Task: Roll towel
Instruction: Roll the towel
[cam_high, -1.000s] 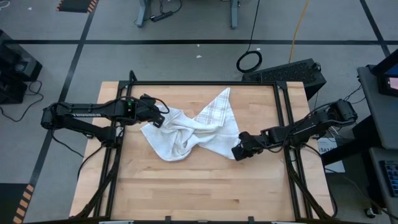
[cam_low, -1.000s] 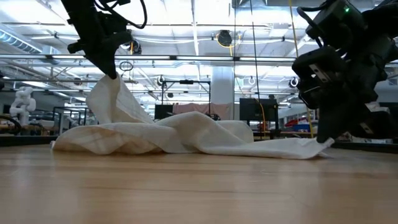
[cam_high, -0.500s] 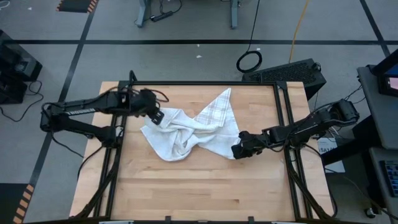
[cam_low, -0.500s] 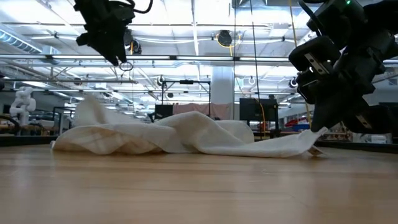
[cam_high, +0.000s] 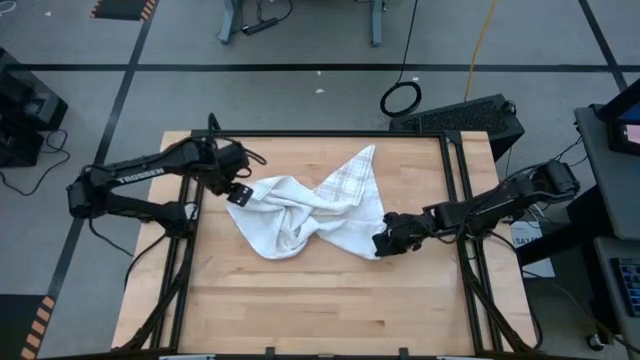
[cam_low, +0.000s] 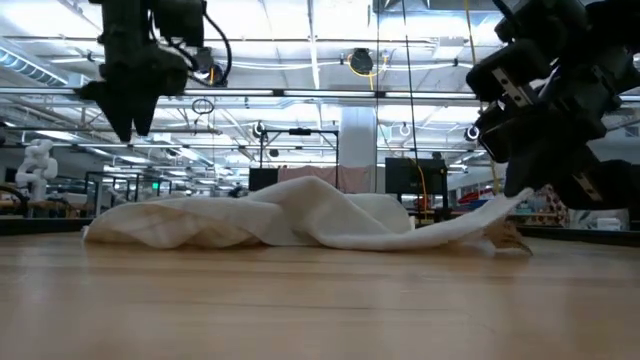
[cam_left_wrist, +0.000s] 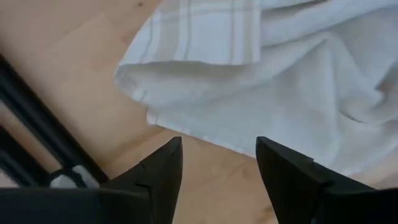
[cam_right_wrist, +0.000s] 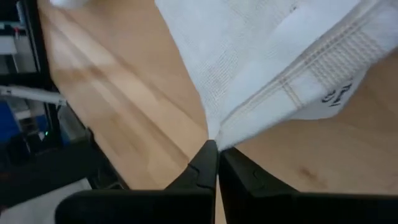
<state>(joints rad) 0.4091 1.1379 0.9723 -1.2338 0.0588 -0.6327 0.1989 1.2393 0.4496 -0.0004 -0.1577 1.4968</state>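
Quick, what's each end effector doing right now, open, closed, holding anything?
Left end effector: open, empty, above the towel's edge.
Right end effector: shut on the towel's corner.

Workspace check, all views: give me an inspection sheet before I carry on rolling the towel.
Surface: wooden table, bare around the cloth.
Job's things: towel crumpled, not yet rolled.
Clutter: nothing seen on the table.
Grippers: left gripper open, above the towel's edge, holding nothing; right gripper shut on a towel corner, lifting it off the wood.
Cables: coiled black cable on the floor beyond the table.
Surroundings: grey floor; workshop behind.
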